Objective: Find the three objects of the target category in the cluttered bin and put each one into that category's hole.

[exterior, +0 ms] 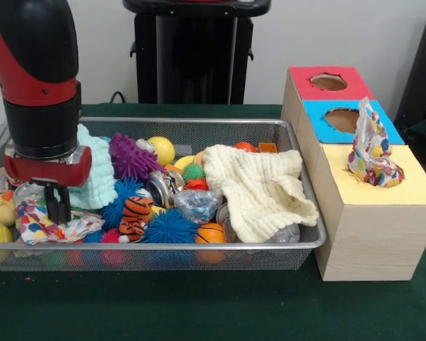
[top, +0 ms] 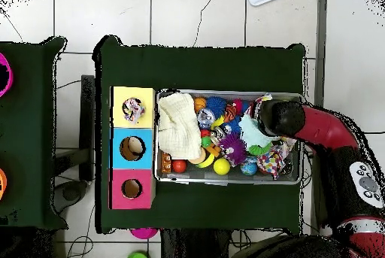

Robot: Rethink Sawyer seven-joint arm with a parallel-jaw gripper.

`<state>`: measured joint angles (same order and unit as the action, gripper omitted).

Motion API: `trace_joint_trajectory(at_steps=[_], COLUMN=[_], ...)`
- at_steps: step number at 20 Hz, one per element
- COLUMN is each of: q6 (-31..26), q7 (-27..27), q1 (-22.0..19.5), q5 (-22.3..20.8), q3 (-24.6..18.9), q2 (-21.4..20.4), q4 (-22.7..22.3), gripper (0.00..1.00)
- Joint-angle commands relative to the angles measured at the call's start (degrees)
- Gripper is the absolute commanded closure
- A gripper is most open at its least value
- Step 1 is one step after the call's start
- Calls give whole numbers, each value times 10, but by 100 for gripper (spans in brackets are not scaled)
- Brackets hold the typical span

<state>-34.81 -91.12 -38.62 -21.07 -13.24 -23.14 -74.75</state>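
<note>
My gripper [exterior: 57, 213] reaches down into the near left corner of the wire bin [exterior: 199, 245], and its black fingers [exterior: 57, 202] are shut on a polka-dot patterned cloth [exterior: 39, 226] lying there. In the overhead view the gripper's black housing hides its fingers, and only an edge of that cloth [top: 259, 105] shows. A second polka-dot cloth [exterior: 373, 153] sticks up out of the hole in the yellow top of the wooden box [exterior: 373, 234], also visible from above [top: 133, 108]. A cream knitted cloth [exterior: 255, 188] and a mint cloth [exterior: 94, 174] lie in the bin.
The box's blue hole [exterior: 343, 119] and red hole [exterior: 329, 82] hold nothing. The bin also contains a purple spiky ball [exterior: 131, 156], a yellow ball [exterior: 162, 150], blue spiky balls [exterior: 170, 227], a tiger toy [exterior: 135, 213] and an orange ball [exterior: 210, 234].
</note>
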Motion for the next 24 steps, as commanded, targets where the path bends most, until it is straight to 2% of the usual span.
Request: trace_joint_trajectory(at_steps=[1,8,9,11,14,24], q6=[1,-8,-5,17,3,21], q7=[73,61,62,33,47,41], q1=[7,8,9,9,8,12], q5=[-55,-58,-64,-57,-60,-76], q3=[-28,-34,-35,-31,-35,-31], q2=[25,17,15,14,15,25], q4=[-28,-32,-33,-39,-42,-39], gripper=[100,100,0,0,0,0])
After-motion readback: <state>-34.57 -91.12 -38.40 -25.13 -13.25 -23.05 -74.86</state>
